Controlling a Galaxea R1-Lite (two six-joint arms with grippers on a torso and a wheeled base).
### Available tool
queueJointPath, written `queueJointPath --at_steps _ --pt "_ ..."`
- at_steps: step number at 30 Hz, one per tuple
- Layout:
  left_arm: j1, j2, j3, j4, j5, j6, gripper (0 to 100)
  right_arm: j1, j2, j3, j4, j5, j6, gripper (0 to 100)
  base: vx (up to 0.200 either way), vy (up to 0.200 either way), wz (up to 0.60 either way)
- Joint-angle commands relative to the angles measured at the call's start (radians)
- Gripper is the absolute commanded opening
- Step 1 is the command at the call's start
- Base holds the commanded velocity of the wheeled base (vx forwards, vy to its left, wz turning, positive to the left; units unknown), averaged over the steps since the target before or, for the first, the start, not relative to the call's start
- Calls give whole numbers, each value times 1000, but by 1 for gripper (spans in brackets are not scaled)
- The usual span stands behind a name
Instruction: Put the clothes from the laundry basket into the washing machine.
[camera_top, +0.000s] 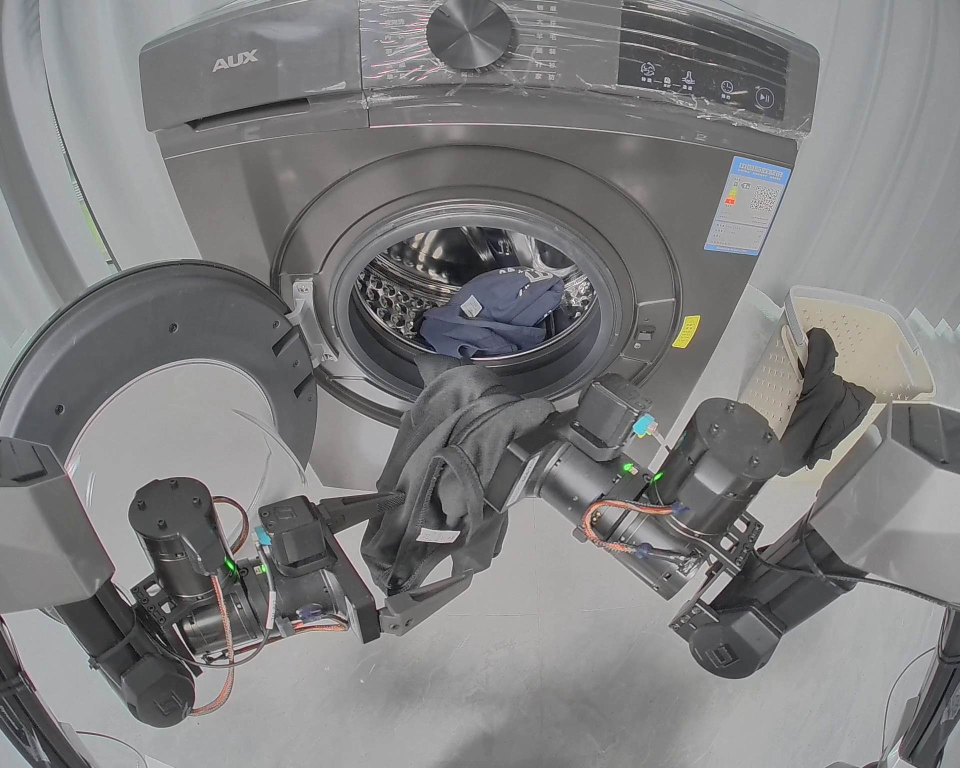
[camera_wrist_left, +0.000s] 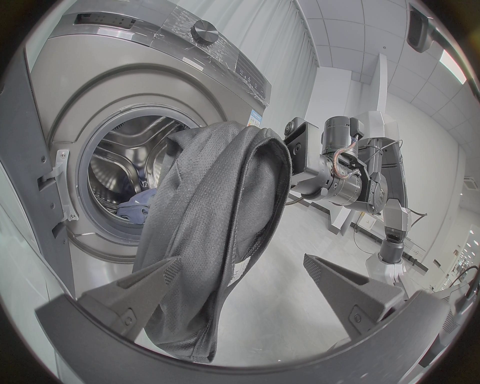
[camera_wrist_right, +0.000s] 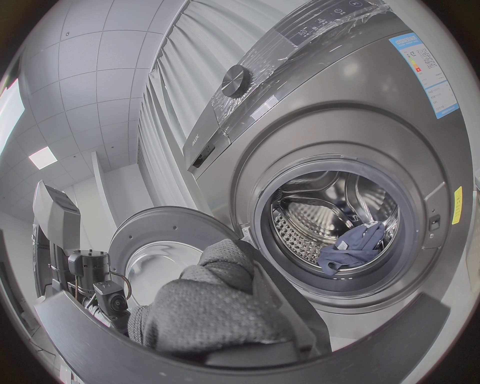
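Before the washing machine (camera_top: 620, 180), the right end effector (camera_wrist_right: 260, 295) seemingly grips a dark garment (camera_top: 440, 470) hanging between the left end effector's (camera_top: 435, 540) spread fingers (camera_top: 415, 605), which could snag it short of the drum (camera_top: 420, 260).

Bright, even light from ceiling panels (camera_wrist_right: 42, 157) fills the room, glinting off the plastic film (camera_top: 560, 60) on the washing machine (camera_top: 250, 190) and off its steel drum (camera_wrist_right: 310, 215), while both wrist views bend strongly outward and have black, vignetted corners.
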Motion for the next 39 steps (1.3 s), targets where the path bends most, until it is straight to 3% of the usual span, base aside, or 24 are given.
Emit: queueJointPath --at_steps 1,19,23,39 --pt "0 11 -6 -1 -3 0 100 18 28 -28 -2 1 3 0 0 0 0" --pt "11 129 -112 -1 9 -2 100 93 44 -13 -5 -13 19 0 0 0 0" --pt "10 184 -182 -1 55 -2 100 104 43 -16 -5 -13 29 0 0 0 0" --pt "17 267 -304 -1 143 -20 100 118 21 -11 -5 -47 48 0 0 0 0"
